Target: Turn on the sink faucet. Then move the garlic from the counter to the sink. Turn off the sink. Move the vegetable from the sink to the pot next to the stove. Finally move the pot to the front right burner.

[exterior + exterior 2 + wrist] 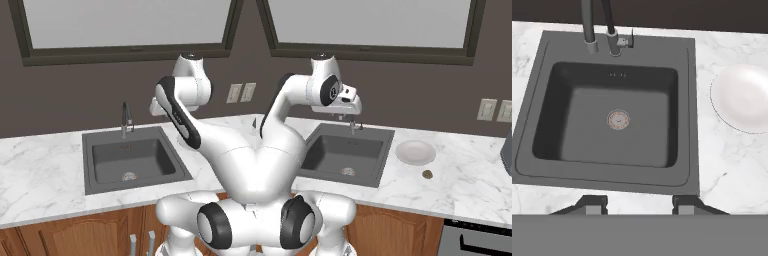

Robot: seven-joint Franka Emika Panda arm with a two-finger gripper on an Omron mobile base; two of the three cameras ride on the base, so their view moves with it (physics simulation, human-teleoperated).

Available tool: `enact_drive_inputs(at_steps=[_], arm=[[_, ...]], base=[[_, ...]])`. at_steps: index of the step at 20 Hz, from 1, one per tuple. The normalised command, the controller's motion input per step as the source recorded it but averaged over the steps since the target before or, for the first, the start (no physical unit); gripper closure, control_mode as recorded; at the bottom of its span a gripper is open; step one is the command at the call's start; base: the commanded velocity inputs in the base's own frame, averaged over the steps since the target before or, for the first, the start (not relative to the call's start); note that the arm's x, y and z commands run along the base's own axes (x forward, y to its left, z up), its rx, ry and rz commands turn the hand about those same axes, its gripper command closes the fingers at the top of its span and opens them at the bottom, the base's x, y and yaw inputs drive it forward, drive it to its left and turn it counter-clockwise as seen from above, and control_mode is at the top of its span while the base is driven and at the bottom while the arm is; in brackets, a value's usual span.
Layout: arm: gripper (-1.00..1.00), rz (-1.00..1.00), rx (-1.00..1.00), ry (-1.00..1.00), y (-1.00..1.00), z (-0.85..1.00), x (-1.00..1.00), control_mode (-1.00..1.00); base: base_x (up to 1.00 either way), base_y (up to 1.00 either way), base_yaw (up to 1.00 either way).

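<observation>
The dark grey sink (88, 165) (385, 150) (692, 100) is set in the white marble counter (40, 170) (466, 185), and its basin holds nothing but the round drain (618, 119). The slim gooseneck faucet (126, 119) (353, 127) (588, 25) stands at the back rim, with its small lever (628, 41) beside it. No water shows. My gripper (345, 118) (639, 205) hangs above the front edge of the sink, well short of the faucet, open, with nothing between its fingertips (594, 204). The garlic (427, 174), small and brownish, lies on the counter right of the sink.
A white plate (415, 152) (742, 97) sits on the counter just right of the sink, behind the garlic. A grey object (507, 150) is cut off at the right edge. Wall sockets (487, 109) and a window frame (371, 50) are behind.
</observation>
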Motion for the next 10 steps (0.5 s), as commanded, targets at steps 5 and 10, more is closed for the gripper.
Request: enact_drive_inputs(at_steps=[5, 10], arm=[[-1.00, 0.00, 0.08, -0.11, -0.43, -0.08, 0.00, -1.00], [-1.00, 0.06, 0.14, -0.14, -0.47, -0.33, 0.00, -1.00]], base=[[0.00, 0.00, 0.00], [0.00, 0.00, 0.00]])
